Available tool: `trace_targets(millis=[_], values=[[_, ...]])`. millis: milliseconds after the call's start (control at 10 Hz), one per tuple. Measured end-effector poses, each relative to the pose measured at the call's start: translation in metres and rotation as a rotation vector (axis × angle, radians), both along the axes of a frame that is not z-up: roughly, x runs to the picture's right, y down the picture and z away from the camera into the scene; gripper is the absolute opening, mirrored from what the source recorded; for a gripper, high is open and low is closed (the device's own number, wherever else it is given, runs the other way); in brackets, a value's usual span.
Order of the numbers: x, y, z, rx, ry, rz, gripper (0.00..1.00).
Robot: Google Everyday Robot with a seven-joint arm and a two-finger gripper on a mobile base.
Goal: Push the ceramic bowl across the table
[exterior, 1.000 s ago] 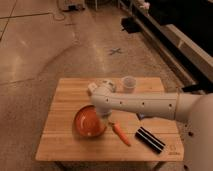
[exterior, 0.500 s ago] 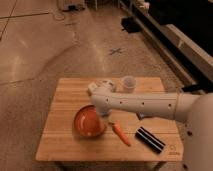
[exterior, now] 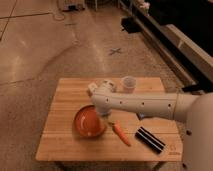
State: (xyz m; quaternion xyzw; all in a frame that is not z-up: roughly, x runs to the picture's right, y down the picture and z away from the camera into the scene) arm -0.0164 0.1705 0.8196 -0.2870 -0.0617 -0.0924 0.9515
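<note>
The ceramic bowl (exterior: 88, 122) is wide, round and orange-red. It sits on the front left part of the light wooden table (exterior: 62, 95). My white arm reaches in from the right across the table's middle. My gripper (exterior: 100, 107) is at the arm's left end, right at the bowl's far right rim; I cannot tell whether it touches the bowl.
A small white cup (exterior: 129, 84) stands at the back of the table. An orange carrot (exterior: 120, 133) lies just right of the bowl, and a black ridged block (exterior: 150, 139) lies near the front right corner. Dark shelving (exterior: 175, 30) runs along the right on the floor.
</note>
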Motion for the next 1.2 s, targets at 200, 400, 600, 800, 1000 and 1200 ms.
trace_targets(millis=[200,400,600,800,1000,1200], values=[[0.0005,-0.0007,0.0015,0.001,0.000,0.003,0.65],[0.0011,-0.0011,0.0033,0.002,0.000,0.007,0.65],[0.0006,-0.0012,0.0050,0.002,-0.001,0.009,0.65],[0.0015,-0.0013,0.0065,0.003,0.000,0.013,0.65],[0.0022,-0.0020,0.0081,0.004,0.000,0.016,0.65],[0.0024,-0.0021,0.0098,0.004,-0.001,0.018,0.65]])
